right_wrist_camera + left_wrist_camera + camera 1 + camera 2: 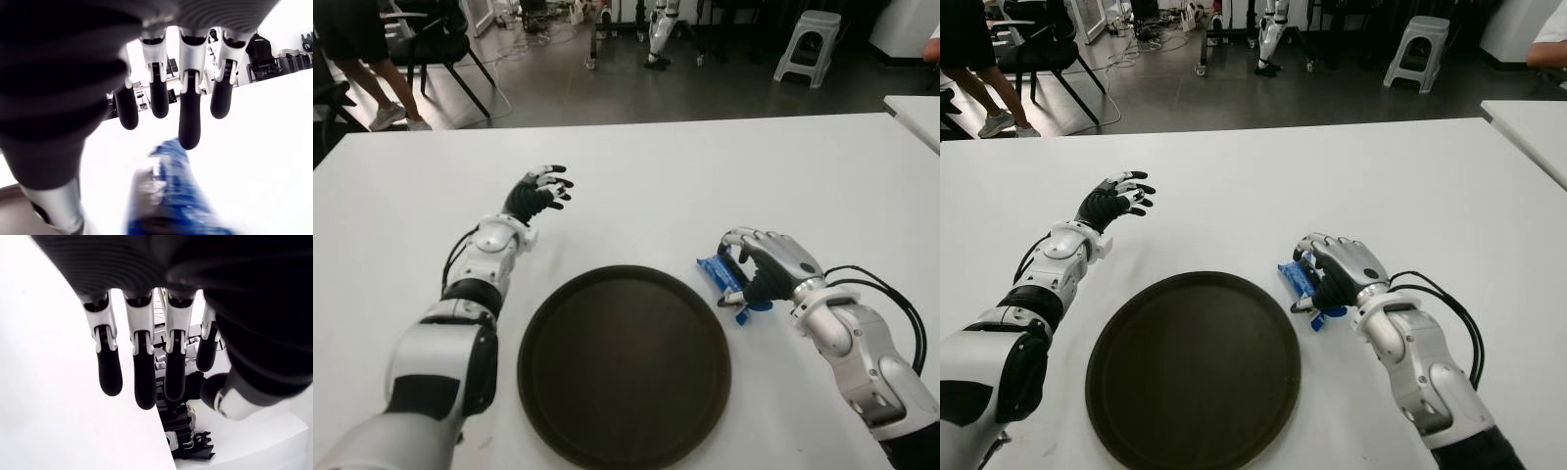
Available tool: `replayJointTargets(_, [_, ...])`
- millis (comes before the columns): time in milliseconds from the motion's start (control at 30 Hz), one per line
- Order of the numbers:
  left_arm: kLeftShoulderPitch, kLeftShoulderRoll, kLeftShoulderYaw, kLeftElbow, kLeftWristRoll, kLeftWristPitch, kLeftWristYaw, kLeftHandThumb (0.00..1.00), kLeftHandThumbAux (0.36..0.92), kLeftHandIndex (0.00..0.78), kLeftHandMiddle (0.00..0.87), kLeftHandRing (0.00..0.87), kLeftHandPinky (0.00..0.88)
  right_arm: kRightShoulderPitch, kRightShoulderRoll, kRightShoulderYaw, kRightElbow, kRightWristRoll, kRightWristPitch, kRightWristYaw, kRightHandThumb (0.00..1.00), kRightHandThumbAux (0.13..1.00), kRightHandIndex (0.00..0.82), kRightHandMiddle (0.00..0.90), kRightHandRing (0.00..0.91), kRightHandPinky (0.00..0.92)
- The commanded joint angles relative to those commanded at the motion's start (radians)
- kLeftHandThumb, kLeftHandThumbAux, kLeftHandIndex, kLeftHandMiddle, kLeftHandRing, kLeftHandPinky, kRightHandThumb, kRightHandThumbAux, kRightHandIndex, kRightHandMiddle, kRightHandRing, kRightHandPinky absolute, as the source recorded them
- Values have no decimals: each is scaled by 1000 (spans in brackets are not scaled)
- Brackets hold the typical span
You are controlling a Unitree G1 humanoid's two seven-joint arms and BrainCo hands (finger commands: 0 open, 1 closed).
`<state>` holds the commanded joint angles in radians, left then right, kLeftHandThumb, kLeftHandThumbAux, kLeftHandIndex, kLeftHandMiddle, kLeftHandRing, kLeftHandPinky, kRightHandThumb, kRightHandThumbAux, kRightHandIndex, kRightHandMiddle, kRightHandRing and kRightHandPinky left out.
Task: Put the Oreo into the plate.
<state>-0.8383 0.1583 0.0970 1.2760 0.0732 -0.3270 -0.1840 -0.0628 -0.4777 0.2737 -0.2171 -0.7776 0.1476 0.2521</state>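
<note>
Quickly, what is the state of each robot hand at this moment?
Left robot hand: open, fingers spread, holding nothing.
Right robot hand: over the blue Oreo pack, fingers extended in its wrist view; grasp cannot be told.

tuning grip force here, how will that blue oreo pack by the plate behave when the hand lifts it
The Oreo pack looks like a thin film wrapper, so probably light and a bit slippery under the right hand. It lies flat and long on the table, unlikely to roll. Cookies inside may crack if squeezed hard. The plate sits close beside it.

plate [558, 411] near table [724, 176] front edge, centre | Oreo pack [717, 271] just R of plate rim, under R hand [766, 266] | L hand [536, 192] behind plate, to L
</note>
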Motion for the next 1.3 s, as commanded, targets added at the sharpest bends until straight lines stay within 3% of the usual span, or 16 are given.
replayJointTargets(633, [6,4,0,-6,0,-6,-6,123,655,216,351,369,379,15,12,-5,-24,-12,10,-8,0,762,342,383,391,333])
replayJointTargets(900, [8,6,-3,-7,3,-7,-6,125,667,225,351,363,364,15,9,-7,-26,-3,1,-3,0,790,362,407,432,389])
replayJointTargets(1167, [7,7,-2,-7,1,-4,-7,133,673,231,352,363,376,14,12,-4,-39,-6,20,23,0,743,322,353,352,281])
replayJointTargets(1300, [8,8,1,-7,-3,-4,-13,130,663,232,354,368,374,12,10,-2,-35,-15,18,20,0,731,299,327,322,270])
